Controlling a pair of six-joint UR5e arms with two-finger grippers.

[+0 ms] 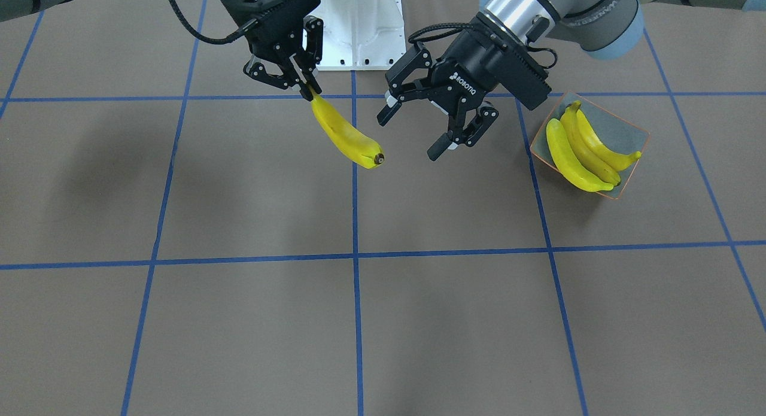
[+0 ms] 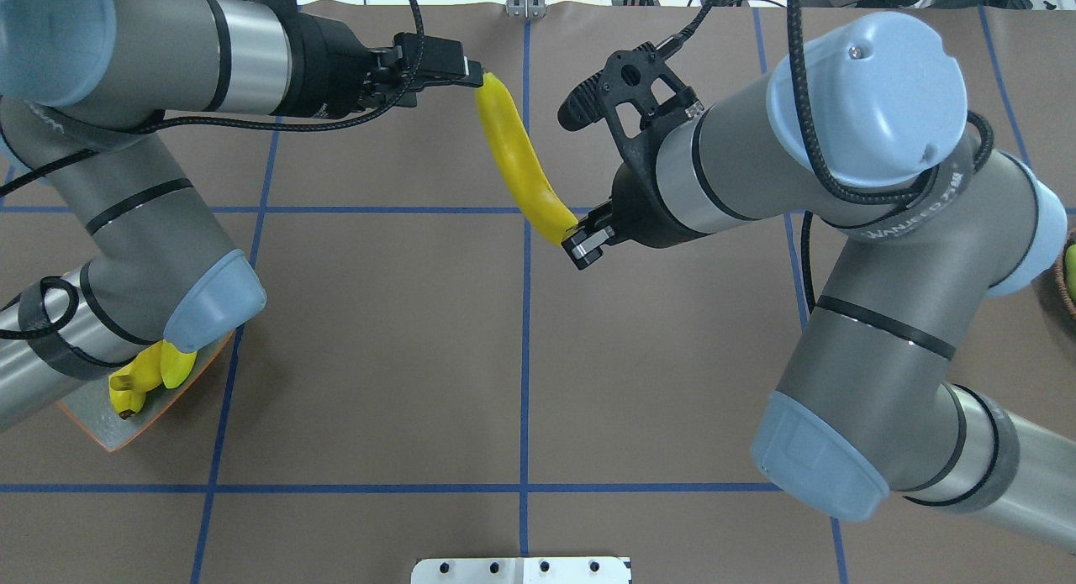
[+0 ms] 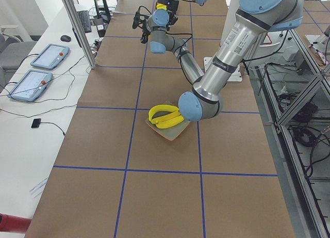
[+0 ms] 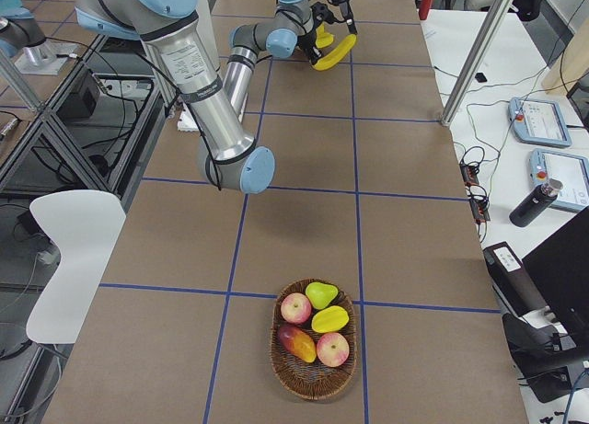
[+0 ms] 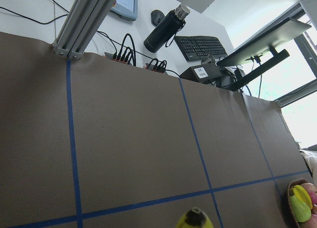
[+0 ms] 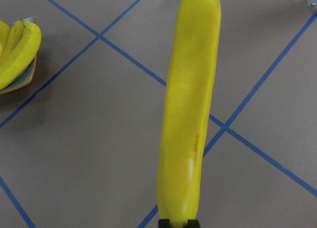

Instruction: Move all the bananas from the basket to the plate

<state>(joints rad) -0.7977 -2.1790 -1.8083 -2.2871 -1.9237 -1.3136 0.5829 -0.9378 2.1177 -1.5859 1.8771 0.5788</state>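
My right gripper [image 1: 305, 88] is shut on the stem end of a yellow banana [image 1: 345, 134] and holds it above the table's middle. The banana also fills the right wrist view [image 6: 190, 104] and shows overhead [image 2: 517, 160]. My left gripper [image 1: 412, 131] is open and empty, just beside the banana's free dark tip; that tip shows at the bottom of the left wrist view [image 5: 194, 219]. The square grey-green plate [image 1: 634, 134] with an orange rim holds three bananas [image 1: 583, 149]. Overhead, my left arm partly hides the plate [image 2: 109, 437].
A wicker basket [image 4: 281, 360] with apples and other fruit, no bananas visible, stands at the table's end on my right, its edge showing in the left wrist view [image 5: 290, 208]. The white robot base [image 1: 359, 27] is at my side of the table.
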